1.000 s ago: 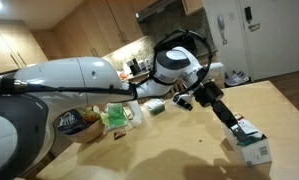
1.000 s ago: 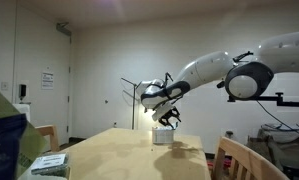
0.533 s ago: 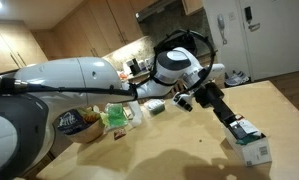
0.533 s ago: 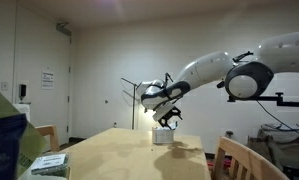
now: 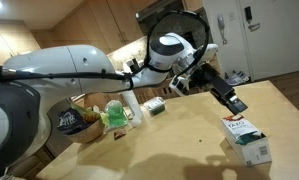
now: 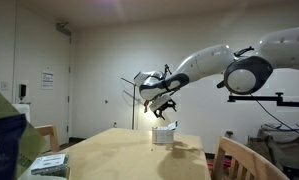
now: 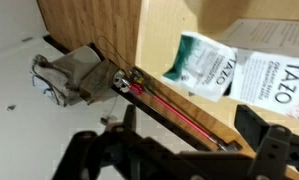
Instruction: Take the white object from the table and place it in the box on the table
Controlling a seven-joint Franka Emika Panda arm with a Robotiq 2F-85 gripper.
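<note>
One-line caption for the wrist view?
Open gripper above the white packet, which overlaps an edge of the carton.

Home kitchen — wooden cabinets, range hood — wooden table.

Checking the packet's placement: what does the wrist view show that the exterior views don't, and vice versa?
Wrist view only: the white object as a separate teal-patched packet overlapping the edge of the box, plus crumpled grey fabric beyond the table edge. Exterior views only: the whole arm and snack bags on the table. Shared: the open gripper hanging above the box.
</note>
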